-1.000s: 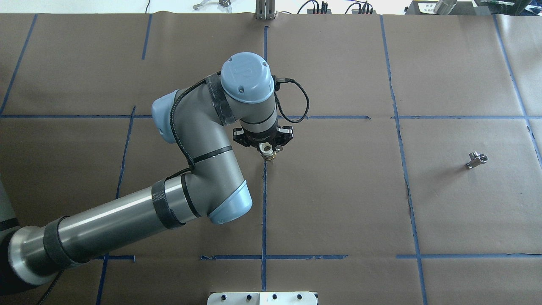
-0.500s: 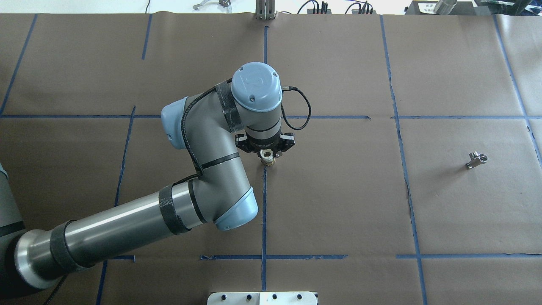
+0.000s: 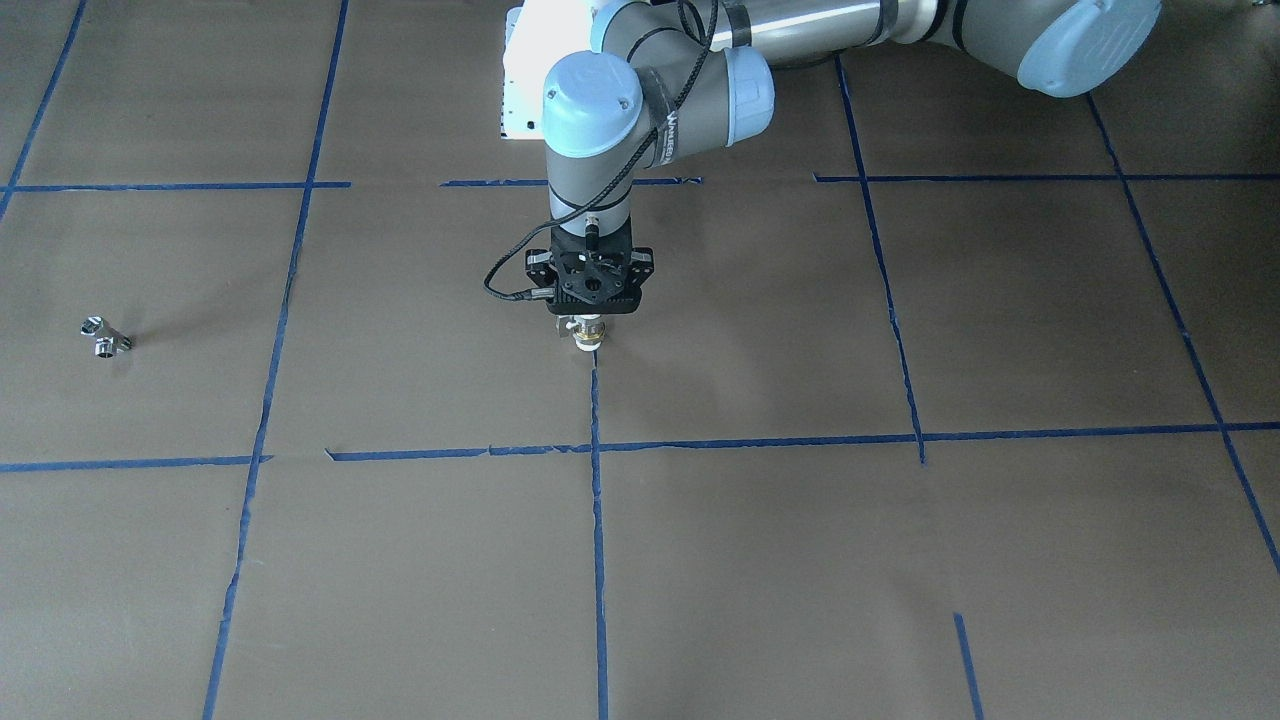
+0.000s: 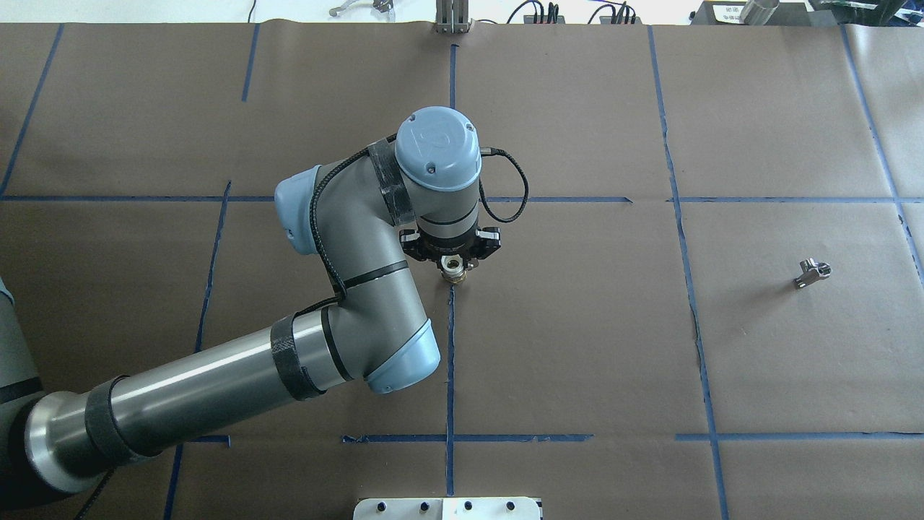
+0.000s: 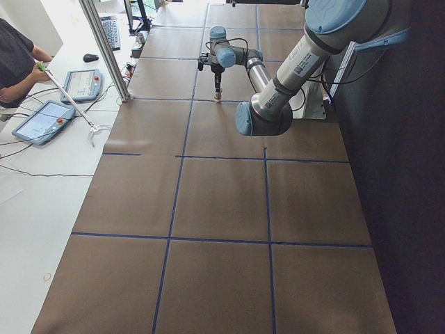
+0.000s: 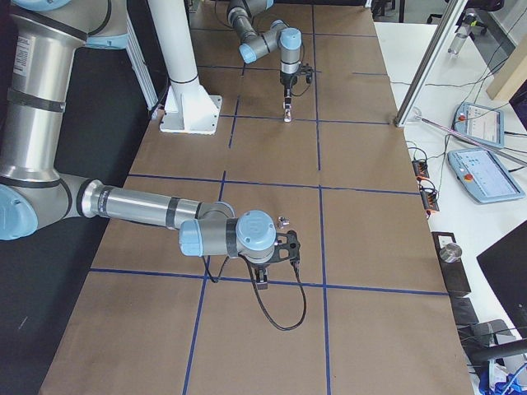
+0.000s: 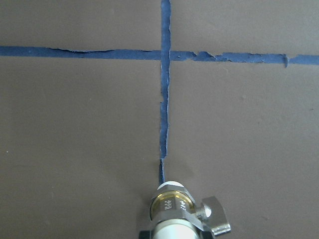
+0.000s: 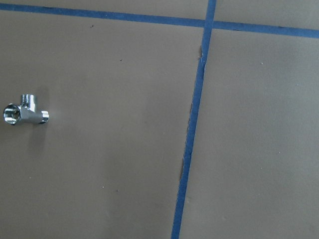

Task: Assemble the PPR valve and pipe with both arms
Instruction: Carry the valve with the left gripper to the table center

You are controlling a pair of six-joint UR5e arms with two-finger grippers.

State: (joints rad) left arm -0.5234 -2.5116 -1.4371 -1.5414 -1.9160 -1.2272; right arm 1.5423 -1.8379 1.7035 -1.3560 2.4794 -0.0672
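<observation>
The left gripper (image 4: 452, 258) is closed on the valve (image 4: 454, 270) and holds it over the middle of the table (image 4: 577, 325). The valve's long axis stands upright. One white end is up between the fingers, the other white end points down, and the small handle sticks out to one side, as the left wrist view shows. The lower end hangs right over a blue tape line (image 4: 450, 347). Whether it touches the paper or hovers just above, I cannot tell.

The pipe (image 4: 812, 273) lies flat on the table far out on the robot's right, well apart from the valve. Nothing else lies between the two parts. In the right wrist view the pipe (image 8: 25, 113) sits at the left edge, its main run lying across the view and the short branch pointing up the picture.

The right gripper (image 6: 262, 278) shows only in the side view from the right. It points down there, near the pipe but not over it, on the side away from the valve. From that view I cannot tell how wide it is.

The right arm is much nearer the pipe, so fetching it looks like that arm's job. The gripper would need to shift sideways until the pipe sits between its fingers, then close across the main run and leave one open end free. The pipe lies well in from the table's edges, so there is room to come at it from any side.
</observation>
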